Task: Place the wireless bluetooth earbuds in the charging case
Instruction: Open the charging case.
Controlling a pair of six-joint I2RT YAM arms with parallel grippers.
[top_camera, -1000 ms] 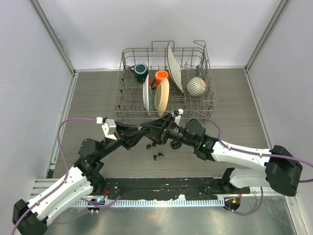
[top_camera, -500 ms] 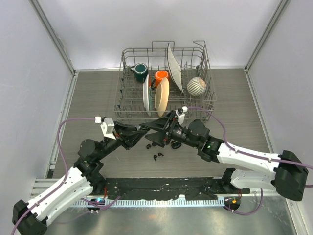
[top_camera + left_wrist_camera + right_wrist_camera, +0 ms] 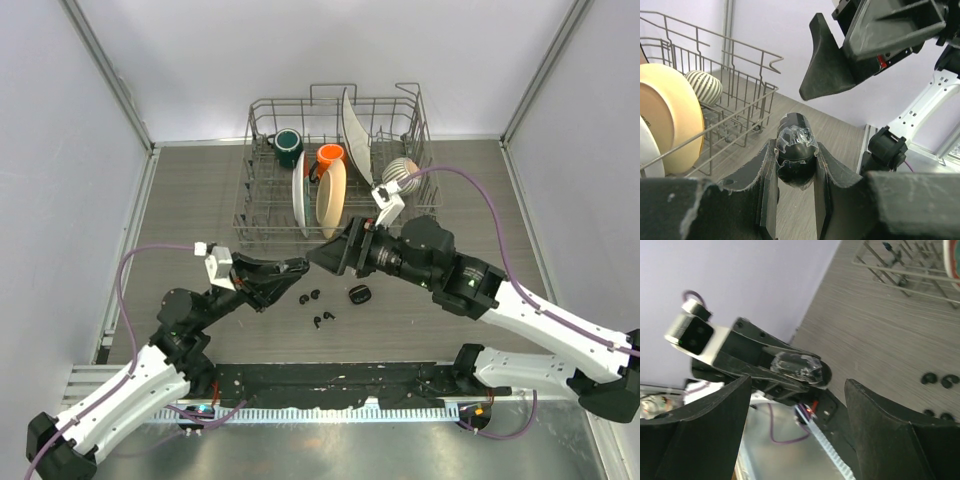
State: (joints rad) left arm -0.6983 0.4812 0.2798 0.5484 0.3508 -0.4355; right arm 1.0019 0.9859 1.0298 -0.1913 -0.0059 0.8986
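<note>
Four tiny black earbuds (image 3: 315,294) lie loose on the desk (image 3: 200,200) in the overhead view, two farther and two nearer. They sit between the two arms, just to the near side of my left end effector (image 3: 295,270). Just right of them, and apart from them, rests a black oval object (image 3: 358,293). My right end effector (image 3: 328,256) hangs over the desk with its tip pointing left, close to the left one's tip. I cannot tell from here whether the two tips touch. A wire dish rack (image 3: 243,170) holding plates and mugs stands at the far side.

On the left wrist camera, the left end effector is clamped tight on the charging case (image 3: 796,160). The case is a glossy black rounded shell with a clear, shiny piece at its upper end, pinched between both fingers. One finger of the right end effector hangs above and beyond it, not touching.

On the right wrist camera, the right end effector's jaws are spread wide with nothing between them. Beyond the gap I see the left end effector with the case in its grip. All four earbuds show on the desk at the right edge.
</note>
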